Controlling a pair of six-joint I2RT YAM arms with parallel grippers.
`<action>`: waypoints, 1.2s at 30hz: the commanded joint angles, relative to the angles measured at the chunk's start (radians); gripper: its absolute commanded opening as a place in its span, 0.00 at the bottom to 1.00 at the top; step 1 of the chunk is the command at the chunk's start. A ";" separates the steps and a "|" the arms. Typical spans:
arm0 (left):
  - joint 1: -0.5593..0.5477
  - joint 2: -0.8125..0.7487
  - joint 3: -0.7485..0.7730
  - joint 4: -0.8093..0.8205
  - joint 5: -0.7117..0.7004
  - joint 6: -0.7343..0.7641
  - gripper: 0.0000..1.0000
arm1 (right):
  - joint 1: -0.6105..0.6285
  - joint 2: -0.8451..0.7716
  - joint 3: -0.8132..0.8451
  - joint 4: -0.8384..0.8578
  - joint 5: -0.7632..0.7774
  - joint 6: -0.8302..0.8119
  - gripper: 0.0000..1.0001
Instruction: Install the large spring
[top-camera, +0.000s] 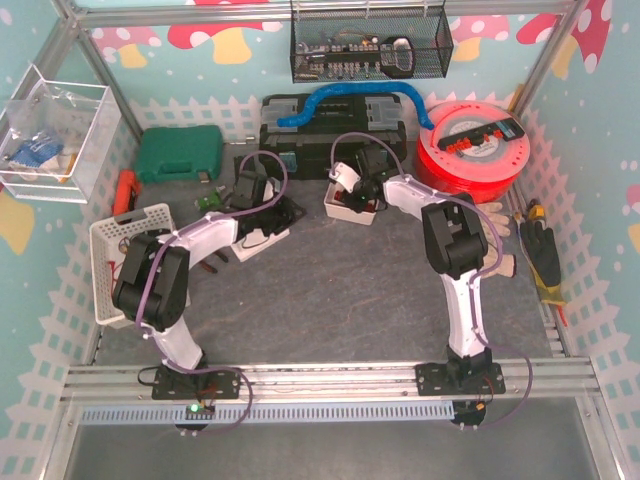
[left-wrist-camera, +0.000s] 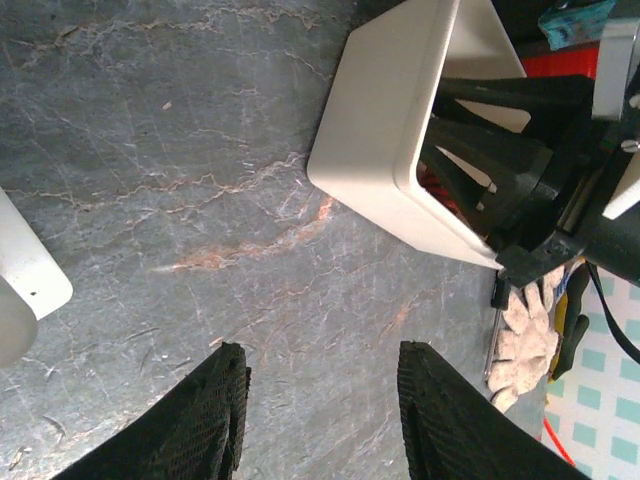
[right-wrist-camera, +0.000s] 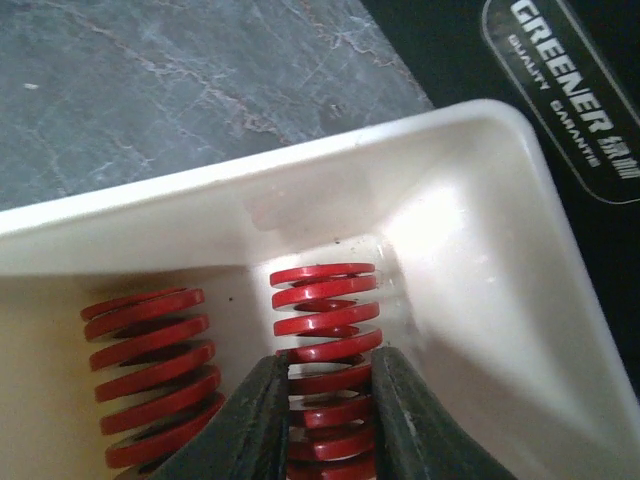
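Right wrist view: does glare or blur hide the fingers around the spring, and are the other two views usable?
Right wrist: the red spring is sharp between the right fingers; glare washes out only a wall of the white bin. Left wrist: table crisp, the right arm a dark silhouette. Top external: evenly lit, but springs too small to see.

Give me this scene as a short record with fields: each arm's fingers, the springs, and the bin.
right fingers: part open around a red spring inside the white bin
left fingers: open, holding nothing, over the bare table
second spring: loose in the same bin, beside the first one
task stage: spring about to be gripped, not yet lifted out of the bin
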 joint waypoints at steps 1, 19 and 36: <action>-0.003 0.014 0.041 -0.005 0.016 0.015 0.44 | 0.003 -0.002 -0.025 -0.195 -0.073 0.018 0.22; -0.033 0.011 0.046 -0.006 0.017 0.015 0.46 | -0.001 0.116 0.102 -0.299 0.106 -0.056 0.42; -0.033 -0.009 0.069 -0.005 -0.004 0.005 0.48 | -0.008 0.041 0.134 -0.217 0.012 -0.071 0.01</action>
